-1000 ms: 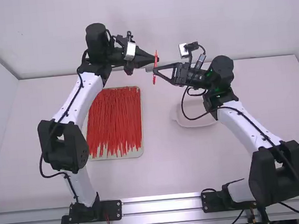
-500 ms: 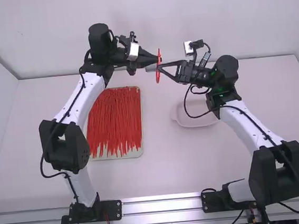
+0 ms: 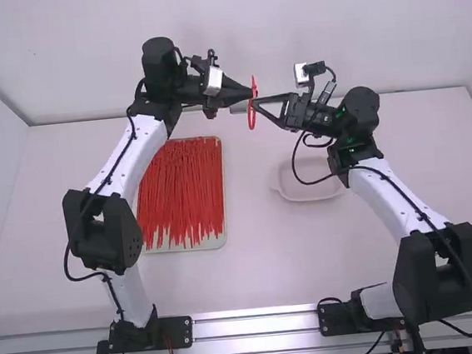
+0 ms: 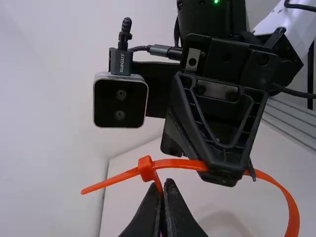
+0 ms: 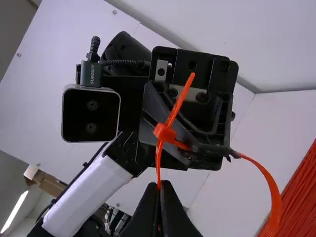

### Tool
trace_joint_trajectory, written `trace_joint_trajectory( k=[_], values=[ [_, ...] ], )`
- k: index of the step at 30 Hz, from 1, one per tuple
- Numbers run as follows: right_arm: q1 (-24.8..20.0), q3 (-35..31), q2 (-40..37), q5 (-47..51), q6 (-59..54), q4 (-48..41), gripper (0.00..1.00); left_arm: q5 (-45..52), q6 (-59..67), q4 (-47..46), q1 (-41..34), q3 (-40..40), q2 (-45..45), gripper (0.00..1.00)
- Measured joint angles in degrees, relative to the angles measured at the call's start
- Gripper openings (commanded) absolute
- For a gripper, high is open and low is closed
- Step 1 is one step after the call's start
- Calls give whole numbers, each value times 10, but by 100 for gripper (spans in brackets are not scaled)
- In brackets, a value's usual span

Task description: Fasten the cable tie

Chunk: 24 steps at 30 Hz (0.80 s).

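Table (image 3: pixel 260 250) white. Landmark = flat beige tray (image 3: pixel 224 240), left of centre, ahead of the L arm base.

Tray carries a dense pile of red spare ties (image 3: pixel 180 191), laid roughly lengthwise, near to far.

Right of tray and apart from it: shallow white dish (image 3: pixel 291 192). R arm's black lead hangs over it.

Beyond tray's far right corner and well above it, both grippers meet tip to tip in the air. Left gripper (image 3: pixel 240 107) comes in from the tray side, right gripper (image 3: pixel 262 104) from the dish side. One red cable tie (image 3: pixel 252 108) sits between the tips, off the table, roughly upright in high view.

L wrist view: left gripper (image 4: pixel 162 195) fingers pressed together, pinching the cable tie (image 4: pixel 144 168) on its strap just under the head. Free tail pokes out past the head. Rest of strap runs under the tip of the right gripper (image 4: pixel 224 170), then bends away in a loop.

R wrist view: right gripper (image 5: pixel 159 191) clamped tight on the strap of the cable tie (image 5: pixel 164 131), just below the head, tail sticking out beyond it. Left gripper (image 5: pixel 200 148) opposite, tip on the strap, loop curving off past it.

So both grippers grasp the same tie, both on the loop side of the head. Can't tell how far the tail is pulled through.
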Motion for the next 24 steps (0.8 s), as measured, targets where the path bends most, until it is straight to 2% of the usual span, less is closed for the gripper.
trace_joint_trajectory(
  k=[22, 24],
  values=[
    [-16, 0, 0, 18, 21, 10, 0, -13, 17, -14, -18, 0, 0, 2],
    [-16, 0, 0, 17, 12, 12, 4, -13, 9, 1, -18, -1, 0, 2]
  ],
)
